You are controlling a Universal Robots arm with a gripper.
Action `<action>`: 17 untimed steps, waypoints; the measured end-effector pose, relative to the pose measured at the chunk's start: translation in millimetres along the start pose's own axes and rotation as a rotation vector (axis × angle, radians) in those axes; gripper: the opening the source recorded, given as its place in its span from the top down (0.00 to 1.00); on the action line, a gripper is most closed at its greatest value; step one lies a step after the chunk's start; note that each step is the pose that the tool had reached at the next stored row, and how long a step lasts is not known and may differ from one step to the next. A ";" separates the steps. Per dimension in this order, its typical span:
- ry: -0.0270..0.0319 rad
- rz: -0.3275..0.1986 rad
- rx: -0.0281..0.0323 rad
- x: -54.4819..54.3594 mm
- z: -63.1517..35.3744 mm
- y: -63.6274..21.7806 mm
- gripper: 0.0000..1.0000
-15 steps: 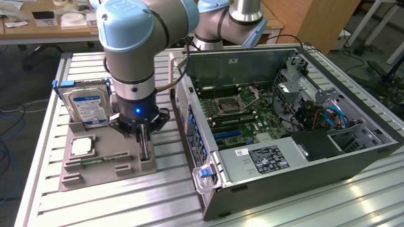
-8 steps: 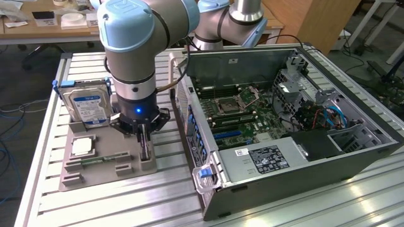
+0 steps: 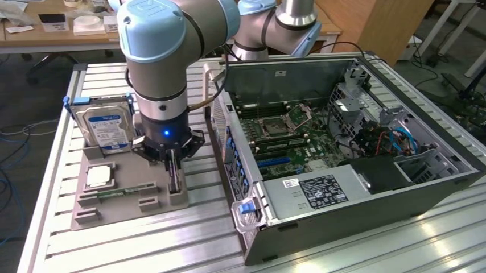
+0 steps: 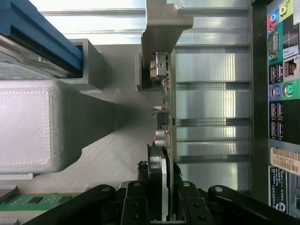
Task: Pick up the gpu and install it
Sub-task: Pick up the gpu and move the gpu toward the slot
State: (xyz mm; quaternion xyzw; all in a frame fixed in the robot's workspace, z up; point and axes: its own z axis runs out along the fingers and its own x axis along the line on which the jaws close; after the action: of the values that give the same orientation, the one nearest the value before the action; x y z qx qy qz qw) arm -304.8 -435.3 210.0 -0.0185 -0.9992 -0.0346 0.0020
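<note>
The pincer (image 4: 165,171) is clamped on the top edge of the gpu (image 4: 167,101), which stands on edge in the grey holder (image 3: 122,211) on the table (image 3: 114,250) beside the computer (image 3: 395,193); such a narrow hold could let it twist or jam in its slot.

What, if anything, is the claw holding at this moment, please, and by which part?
The claw grips the gpu by its upper long edge, one finger on each face; the card stands on edge in the grey holder.
</note>
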 end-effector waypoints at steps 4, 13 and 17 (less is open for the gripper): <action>-0.0003 0.000 -0.0002 -0.1 -0.1 0.1 0.72; 0.0000 0.000 -0.0004 0.1 -12.9 0.9 0.72; 0.0000 0.000 -0.0026 0.1 -18.4 1.3 0.72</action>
State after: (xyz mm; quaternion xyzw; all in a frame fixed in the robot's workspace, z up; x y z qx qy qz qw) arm -304.8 -435.3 228.4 -0.0185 -0.9992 -0.0359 0.0019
